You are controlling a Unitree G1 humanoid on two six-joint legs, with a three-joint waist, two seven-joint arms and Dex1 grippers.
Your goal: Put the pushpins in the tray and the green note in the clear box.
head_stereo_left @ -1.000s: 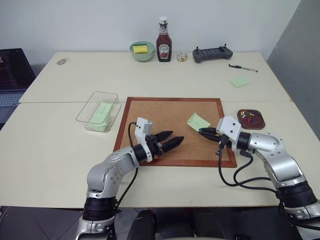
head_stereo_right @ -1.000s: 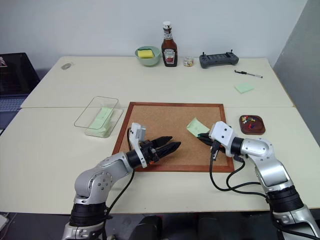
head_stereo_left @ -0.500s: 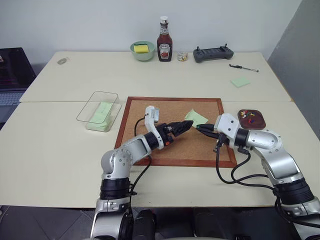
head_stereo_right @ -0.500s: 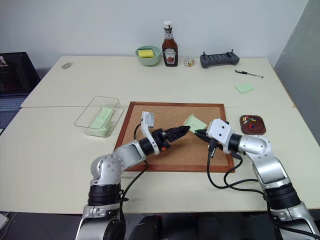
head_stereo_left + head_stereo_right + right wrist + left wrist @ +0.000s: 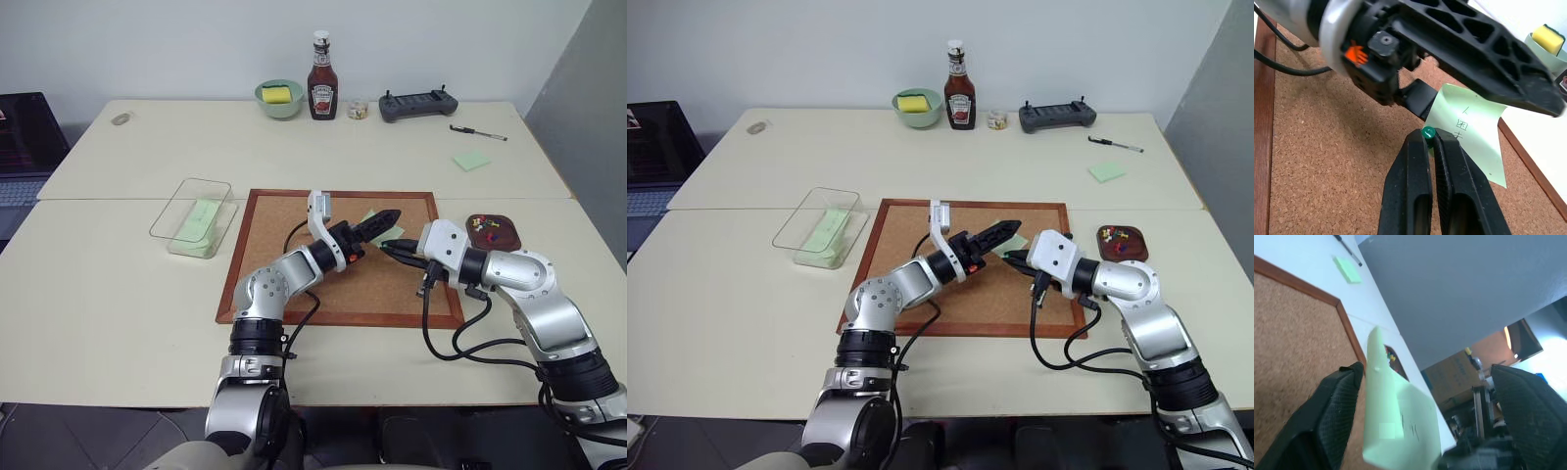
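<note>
The green note is hanging in the air above the right part of the cork board, held up by our right gripper, and we are seeing our left gripper straddling it with its fingers spread apart, one on each side of the paper. We are pinching a green pushpin between the closed tips of our right gripper, just beside the note's edge.

The table is carrying everything. The cork board is lying at its middle, close to the near edge. The clear box is standing just off the board's left edge, with a pale green slip lying inside it. The tray is resting near the table's right edge, just off the board's right side, and several pushpins, red and yellow among them, are lying in it.
</note>
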